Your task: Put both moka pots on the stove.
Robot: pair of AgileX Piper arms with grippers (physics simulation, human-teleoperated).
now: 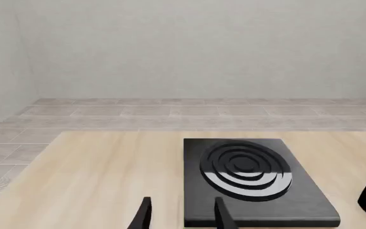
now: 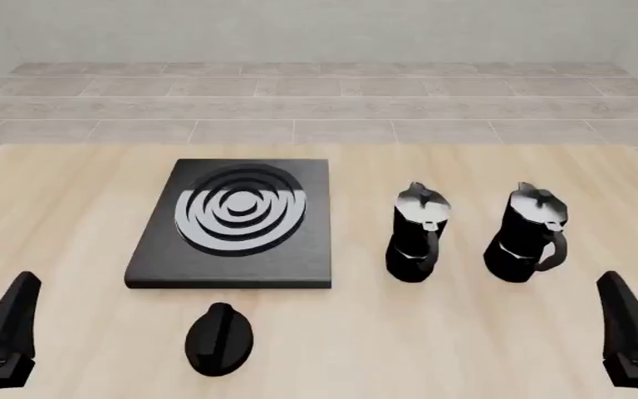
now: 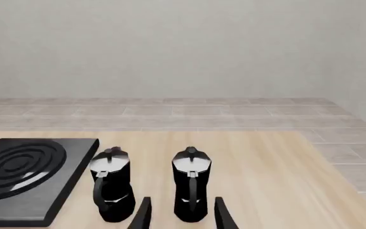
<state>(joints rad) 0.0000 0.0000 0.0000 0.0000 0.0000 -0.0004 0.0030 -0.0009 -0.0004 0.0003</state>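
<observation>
Moka pots (image 2: 419, 234) (image 2: 530, 234) stand upright on the worktop (image 2: 64, 191), at 3 o'clock of the stove (image 2: 236, 223). Nearest, left fingers (image 1: 146, 215) and right fingers (image 3: 146, 213) are spread, holding nothing. A black knob (image 2: 219, 338) lies at the stove's 6 o'clock.

Low black oval knob (image 2: 219, 338) on pale wooden table (image 2: 76, 208) (near edge).

Ahead of right gripper (image 2: 630, 341): both moka pots (image 2: 417, 234) (image 2: 527, 234) upright, gap between them. Ahead of left gripper (image 2: 3, 337): bare table (image 2: 64, 191); stove (image 2: 236, 224) and oval knob (image 2: 219, 338) to its inner side.
</observation>
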